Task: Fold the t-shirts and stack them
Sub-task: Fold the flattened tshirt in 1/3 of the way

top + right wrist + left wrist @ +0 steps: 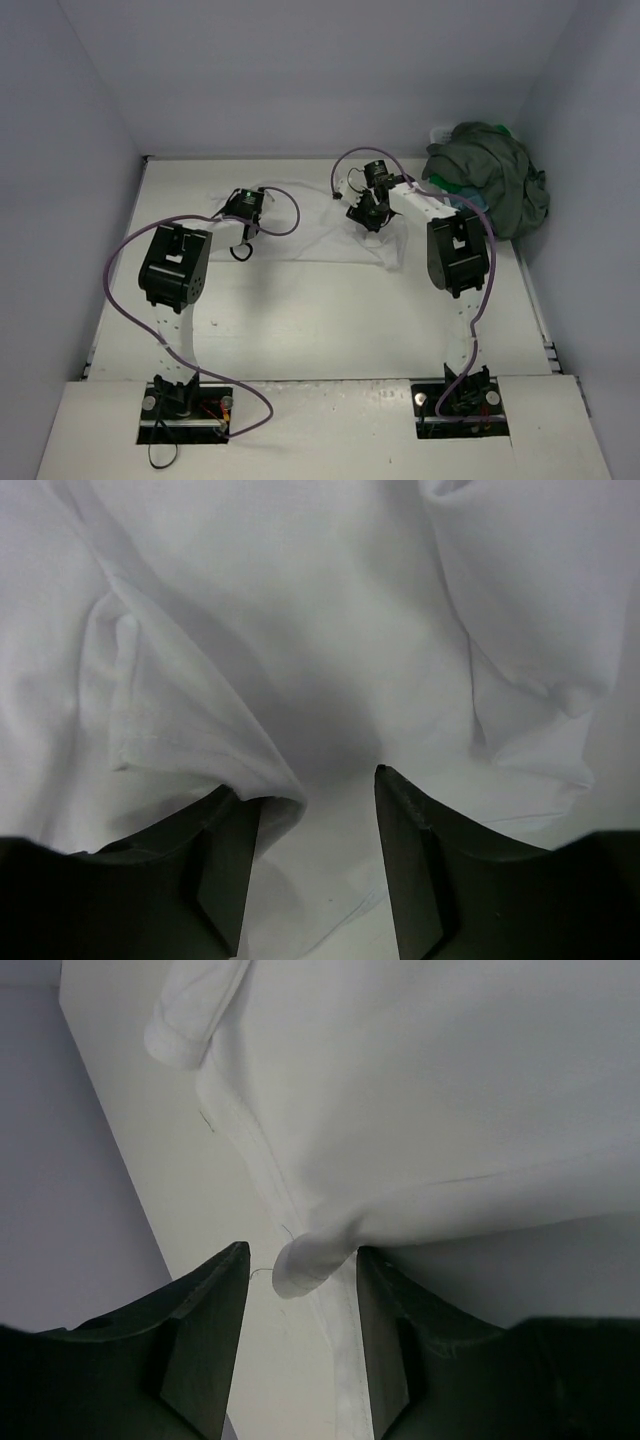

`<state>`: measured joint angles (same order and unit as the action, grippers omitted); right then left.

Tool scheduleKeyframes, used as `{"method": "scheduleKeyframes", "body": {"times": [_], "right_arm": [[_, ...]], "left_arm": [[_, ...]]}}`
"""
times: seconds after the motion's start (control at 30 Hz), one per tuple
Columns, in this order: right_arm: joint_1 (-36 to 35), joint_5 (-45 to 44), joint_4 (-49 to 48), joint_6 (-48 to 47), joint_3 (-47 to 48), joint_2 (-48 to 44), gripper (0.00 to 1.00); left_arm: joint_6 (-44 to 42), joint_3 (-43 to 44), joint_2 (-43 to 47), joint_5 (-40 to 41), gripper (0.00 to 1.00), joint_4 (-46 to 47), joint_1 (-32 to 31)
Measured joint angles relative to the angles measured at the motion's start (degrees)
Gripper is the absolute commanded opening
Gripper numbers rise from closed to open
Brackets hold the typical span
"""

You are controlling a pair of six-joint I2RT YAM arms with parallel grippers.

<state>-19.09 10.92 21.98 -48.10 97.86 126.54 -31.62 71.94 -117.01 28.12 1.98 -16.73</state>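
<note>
Left hand (243, 222) and right hand (368, 218) hang open over the white t-shirt (305, 238), fold unfinished; the heap (490, 180) right of it lies crumpled

A white t-shirt (310, 222) lies spread on the white table (320, 325).

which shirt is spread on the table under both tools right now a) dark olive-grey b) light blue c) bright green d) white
d: the white t-shirt lies flat beneath the left tool and the right tool, while the olive-grey t-shirt sits bunched in the far right corner.
</note>
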Motion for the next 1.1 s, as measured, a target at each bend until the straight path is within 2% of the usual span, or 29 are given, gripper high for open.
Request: {"method": "scheduleKeyframes", "body": {"times": [0.27, 0.5, 0.57, 0.7, 0.73, 0.9, 1.1], "right_arm": [[-0.11, -6.82, -4.52, 6.84, -2.93, -1.9, 0.46], [-0.55, -12.04, -5.92, 12.46, -5.81, -9.7, 0.44], [-0.76, -12.44, -6.08, 13.64, -6.47, -12.33, 0.4], [-2.29, -11.43, -5.84, 15.3, -6.6, -18.36, 0.07], [-2.69, -10.62, -5.81, 15.52, -6.82, -19.34, 0.04], [-4.37, -7.78, -5.14, 16.26, -10.08, -20.52, 0.01], [-5.44, -5.4, -3.34, 16.44, -14.34, -16.96, 0.02]], "left_arm": [[-0.15, 0.24, -0.2, 0.42, 0.43, 0.92, 0.17], [0.96, -1.11, 1.25, -0.33, 0.43, 0.28, 0.31], [1.29, -2.58, 2.67, -0.63, 0.43, -0.39, 0.31], [2.05, -4.39, 5.46, -1.27, 0.43, -2.29, 0.31], [2.29, -4.61, 6.27, -1.46, 0.43, -3.08, 0.31], [3.85, -5.11, 11.19, -3.32, 0.43, -6.05, 0.31], [4.87, -5.25, 12.87, -4.35, 0.43, -7.02, 0.31]]}}
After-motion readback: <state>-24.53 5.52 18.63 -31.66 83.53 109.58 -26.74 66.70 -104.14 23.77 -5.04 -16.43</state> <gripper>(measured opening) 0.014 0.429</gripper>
